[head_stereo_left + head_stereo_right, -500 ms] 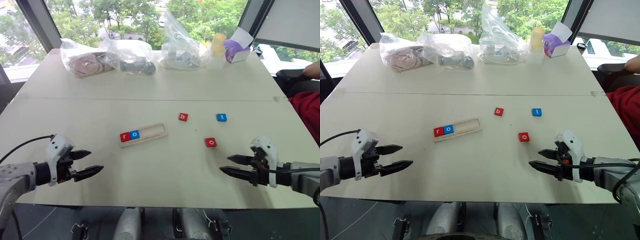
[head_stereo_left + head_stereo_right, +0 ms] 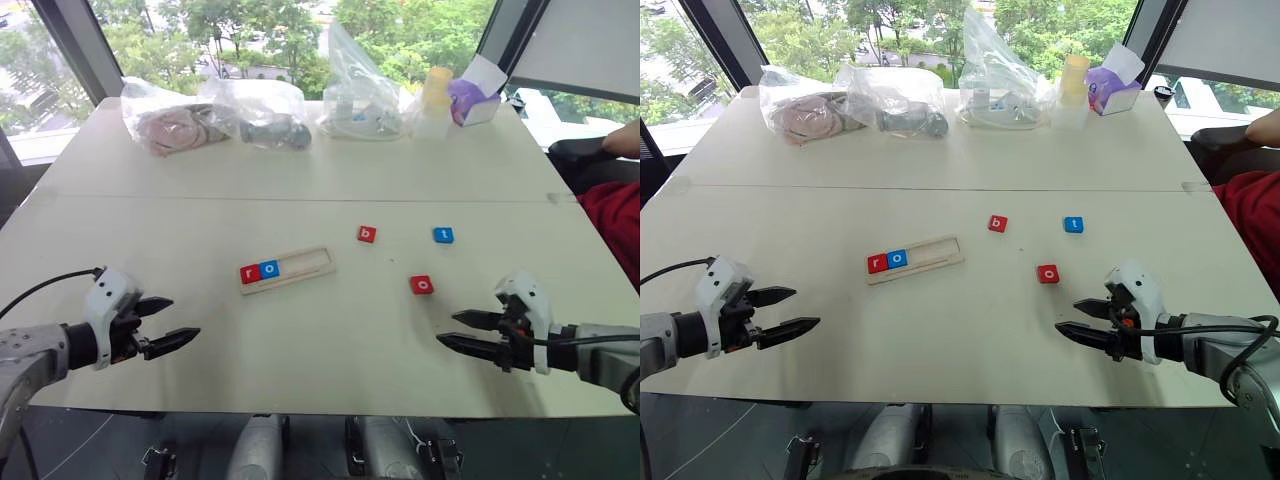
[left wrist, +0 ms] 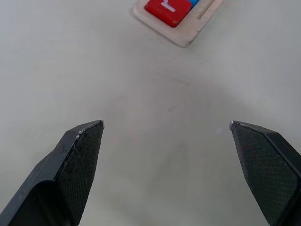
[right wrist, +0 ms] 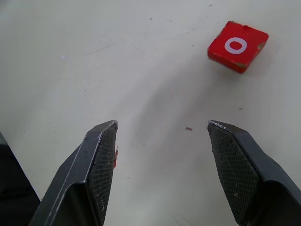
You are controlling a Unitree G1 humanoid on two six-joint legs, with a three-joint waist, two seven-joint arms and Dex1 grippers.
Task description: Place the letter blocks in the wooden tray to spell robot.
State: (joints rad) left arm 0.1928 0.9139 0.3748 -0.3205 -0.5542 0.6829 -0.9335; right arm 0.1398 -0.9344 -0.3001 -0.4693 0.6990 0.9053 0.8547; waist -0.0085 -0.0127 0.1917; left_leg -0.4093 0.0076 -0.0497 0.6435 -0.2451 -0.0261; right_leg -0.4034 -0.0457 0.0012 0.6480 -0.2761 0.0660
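Beyond the windows at the far side we see green trees, and below them a wide pale table (image 2: 320, 330) fills the scene. Near its middle lies the wooden tray (image 2: 287, 269), angled slightly, with a red r block (image 2: 249, 274) at its left end and a blue o block (image 2: 269, 268) touching it on the right; the rest of the groove is bare wood. To the right of the tray, apart from it, three more blocks lie loose on the table: a red b block (image 2: 367, 234), a blue t block (image 2: 443, 235) farther right, and a red o block (image 2: 422, 285) nearer to us. Our left gripper (image 2: 172, 324) hovers over the near left part of the table, well apart from the tray, its two black fingers spread wide with nothing between them; from its wrist we see the tray's end with the r block ahead. Our right gripper (image 2: 462, 331) hovers at the near right, its fingers parted and empty, with the red o block near it but not touching. Along the far edge sit several clear plastic bags (image 2: 260, 110), a yellow-capped container (image 2: 436, 95) and a purple item in a white box (image 2: 470, 100). A person's red sleeve (image 2: 615, 215) shows at the right edge.
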